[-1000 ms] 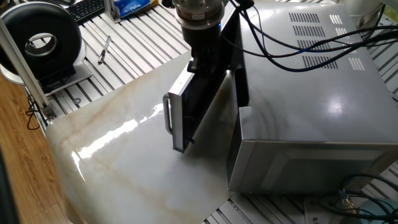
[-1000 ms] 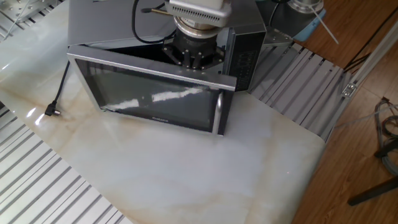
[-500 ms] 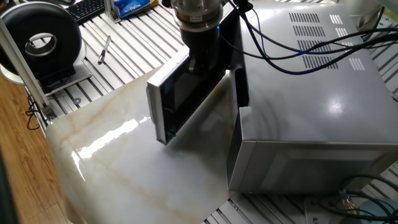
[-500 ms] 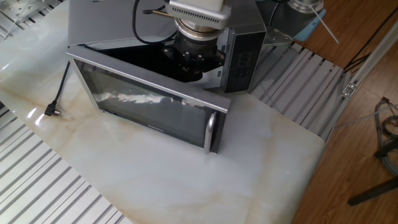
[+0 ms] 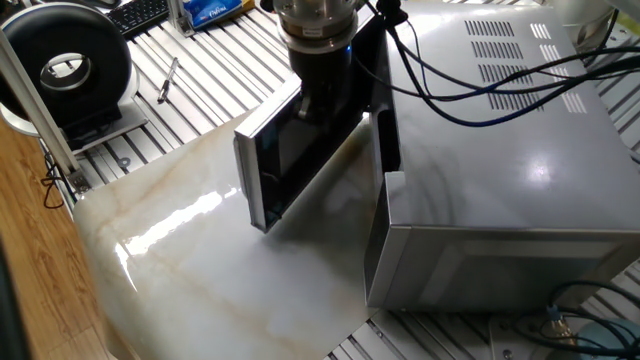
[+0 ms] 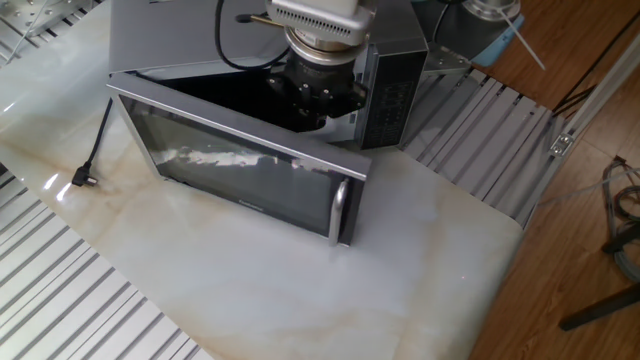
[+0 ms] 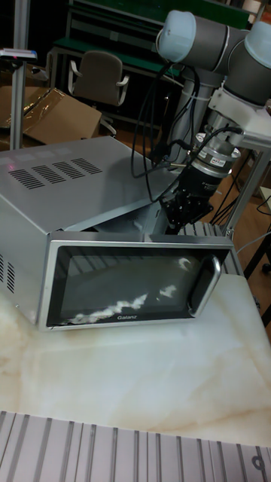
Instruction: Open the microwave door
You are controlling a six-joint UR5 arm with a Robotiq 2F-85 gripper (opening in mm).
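You see the silver-framed microwave door w/ dark glass window [image 7: 124,286] swung partly open from the big grey metal microwave [image 5: 500,150] on the pale marble counter [image 6: 250,290]. Black end effector [image 6: 312,98] sits behind the door's top edge; it's closed.

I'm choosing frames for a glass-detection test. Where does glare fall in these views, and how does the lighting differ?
One fixed view: bright white streak on the marble table. The other fixed view: white reflections across the microwave door window. Tall fixed view: same door reflection, marble evenly lit, background dim.
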